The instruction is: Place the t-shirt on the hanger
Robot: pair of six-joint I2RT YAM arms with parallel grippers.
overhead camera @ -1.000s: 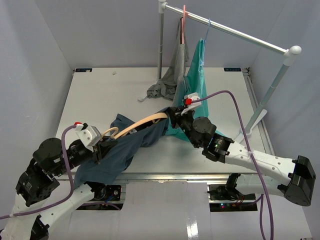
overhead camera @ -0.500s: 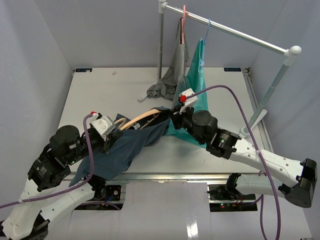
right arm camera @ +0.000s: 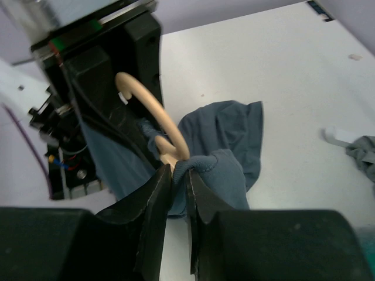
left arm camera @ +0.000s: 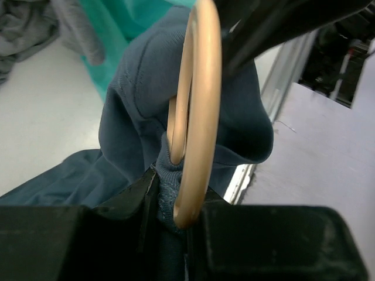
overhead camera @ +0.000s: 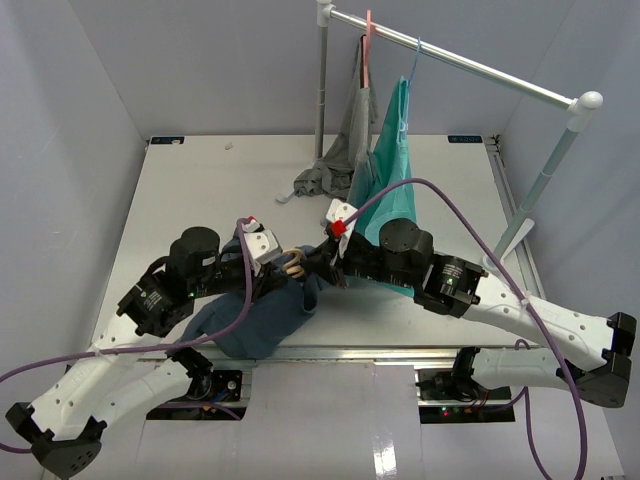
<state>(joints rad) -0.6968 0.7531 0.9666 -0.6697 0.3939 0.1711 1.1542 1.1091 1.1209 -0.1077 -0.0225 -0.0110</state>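
The dark slate-blue t-shirt point(overhead camera: 258, 318) lies bunched near the table's front edge, between my two grippers. Only a short tan piece of the hanger point(overhead camera: 293, 263) shows from above; fabric covers the rest. In the left wrist view the hanger's hook point(left arm camera: 201, 111) loops up out of the t-shirt point(left arm camera: 137, 88), and my left gripper point(left arm camera: 173, 206) is shut on the ribbed collar with the hook's end free in front of it. My right gripper point(right arm camera: 179, 182) is shut on a fold of the t-shirt's ribbed collar point(right arm camera: 206, 165), just below the hanger's hook point(right arm camera: 153, 112). The two grippers nearly touch point(overhead camera: 305, 265).
A clothes rail point(overhead camera: 470, 66) on two poles crosses the back right. A grey garment point(overhead camera: 338, 160) on a pink hanger and a teal-green garment point(overhead camera: 393, 190) on a blue hanger hang from it, reaching the table right behind my right arm. The table's front edge point(left arm camera: 258, 153) is close.
My left gripper has carried the t-shirt right, towards the middle, and my right gripper has come left to meet it. The t-shirt has bunched up and now hides the hanger's long shoulder.
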